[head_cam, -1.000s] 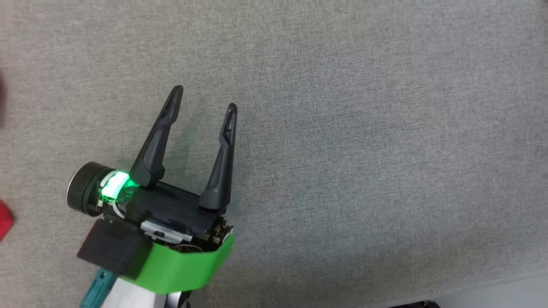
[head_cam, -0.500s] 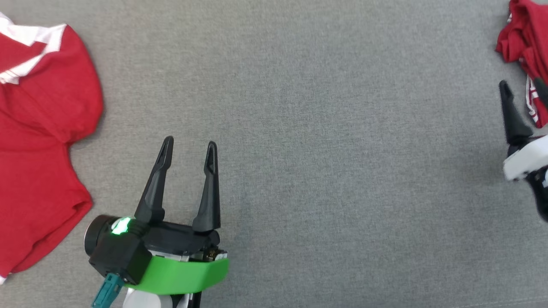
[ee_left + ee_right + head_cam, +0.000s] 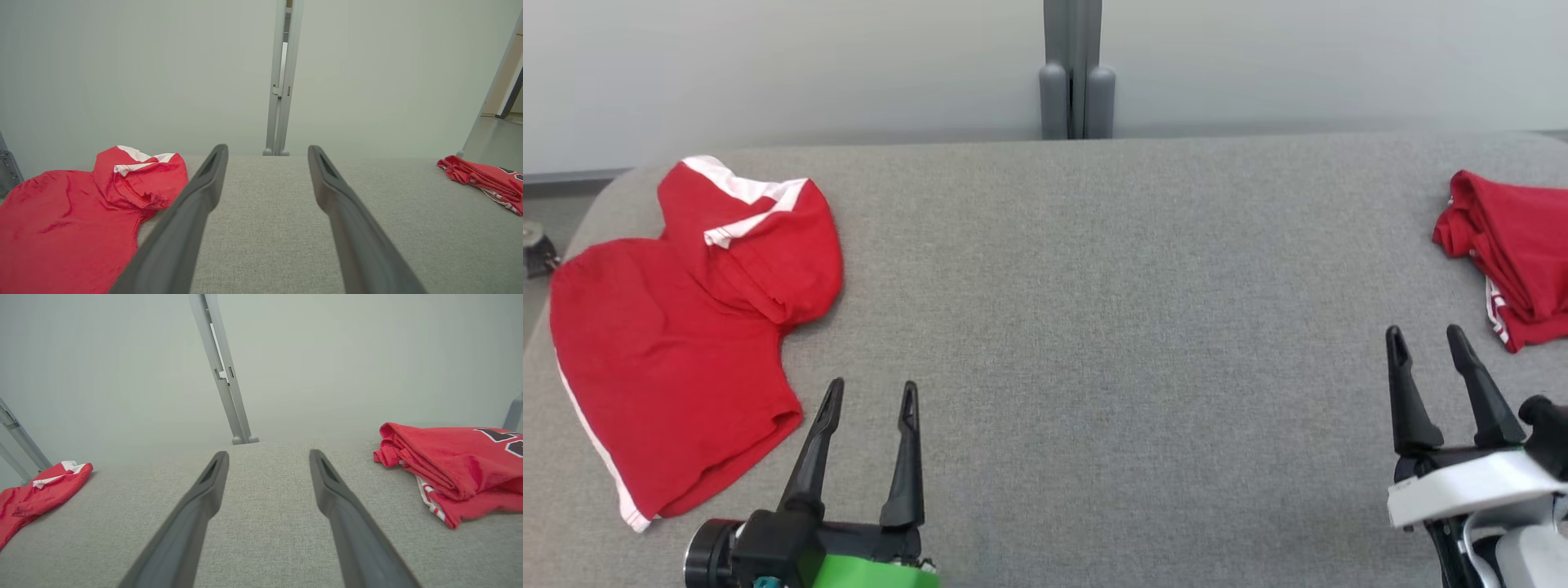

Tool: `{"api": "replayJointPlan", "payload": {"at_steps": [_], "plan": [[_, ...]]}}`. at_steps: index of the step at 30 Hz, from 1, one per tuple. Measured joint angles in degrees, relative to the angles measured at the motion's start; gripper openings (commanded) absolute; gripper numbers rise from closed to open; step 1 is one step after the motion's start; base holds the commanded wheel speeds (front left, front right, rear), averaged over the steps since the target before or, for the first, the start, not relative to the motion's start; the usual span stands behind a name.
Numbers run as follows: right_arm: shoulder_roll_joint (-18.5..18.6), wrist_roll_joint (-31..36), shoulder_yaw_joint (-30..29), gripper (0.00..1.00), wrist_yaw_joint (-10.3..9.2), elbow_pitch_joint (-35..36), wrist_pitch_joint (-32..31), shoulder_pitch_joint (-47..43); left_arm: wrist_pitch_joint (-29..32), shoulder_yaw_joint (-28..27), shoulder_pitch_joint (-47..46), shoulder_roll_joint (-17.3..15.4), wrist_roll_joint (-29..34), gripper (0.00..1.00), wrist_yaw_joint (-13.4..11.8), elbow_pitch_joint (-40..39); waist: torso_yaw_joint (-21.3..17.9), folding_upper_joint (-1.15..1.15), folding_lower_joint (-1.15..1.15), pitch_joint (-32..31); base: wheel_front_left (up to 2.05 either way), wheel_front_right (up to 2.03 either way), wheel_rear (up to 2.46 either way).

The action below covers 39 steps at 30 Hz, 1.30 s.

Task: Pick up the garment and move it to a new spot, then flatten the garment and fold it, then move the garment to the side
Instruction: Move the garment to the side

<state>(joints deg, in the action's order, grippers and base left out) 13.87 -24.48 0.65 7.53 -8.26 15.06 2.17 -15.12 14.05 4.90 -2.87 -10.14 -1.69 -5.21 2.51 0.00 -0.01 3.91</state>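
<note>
A red garment point(image 3: 662, 343) with white trim lies loosely spread on the left of the grey padded table point(image 3: 1094, 310), one part folded over at its top; the left wrist view has this garment point(image 3: 61, 220) at its lower left. My left gripper point(image 3: 872, 384) hovers open just right of its lower edge, with nothing between the fingers point(image 3: 267, 148). A second red garment point(image 3: 1515, 245), folded into a bundle, rests at the far right edge and appears again point(image 3: 449, 465) in the right wrist view. My right gripper point(image 3: 1424, 330) stands open and empty just in front of that bundle point(image 3: 268, 453).
A grey post point(image 3: 1076, 73) rises behind the table's far edge against a pale wall. The table's left corner is rounded, with a small dark fitting point(image 3: 535, 249) beside it. Bare grey cloth spans the wide stretch between the two garments.
The head camera has swung and tilted up, so the whole picture shifted: both garments, the far edge and my right gripper came into view. Both grippers stay open.
</note>
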Motion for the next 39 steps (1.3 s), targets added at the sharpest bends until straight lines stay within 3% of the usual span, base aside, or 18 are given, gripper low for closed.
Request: {"api": "replayJointPlan", "payload": {"at_steps": [7,17,39], "plan": [[-4.2,7.9,-1.8,1.0,0.0,7.2,0.0,-7.7,0.0,-3.8,1.9,0.0,0.2,1.0,1.3,5.4,1.2,0.0,0.0,-5.5,0.0,0.0,0.0],[-6.4,10.4,-1.3,1.0,0.0,9.8,0.0,-11.4,0.0,-6.8,2.8,0.0,0.7,1.0,5.8,11.1,0.8,0.0,0.0,-7.9,0.0,0.0,0.0],[-6.8,11.1,0.2,1.0,0.0,9.6,0.0,-12.0,0.0,-6.1,2.7,0.0,0.5,1.0,5.7,11.9,0.6,0.0,0.0,-7.6,0.0,0.0,0.0]]}}
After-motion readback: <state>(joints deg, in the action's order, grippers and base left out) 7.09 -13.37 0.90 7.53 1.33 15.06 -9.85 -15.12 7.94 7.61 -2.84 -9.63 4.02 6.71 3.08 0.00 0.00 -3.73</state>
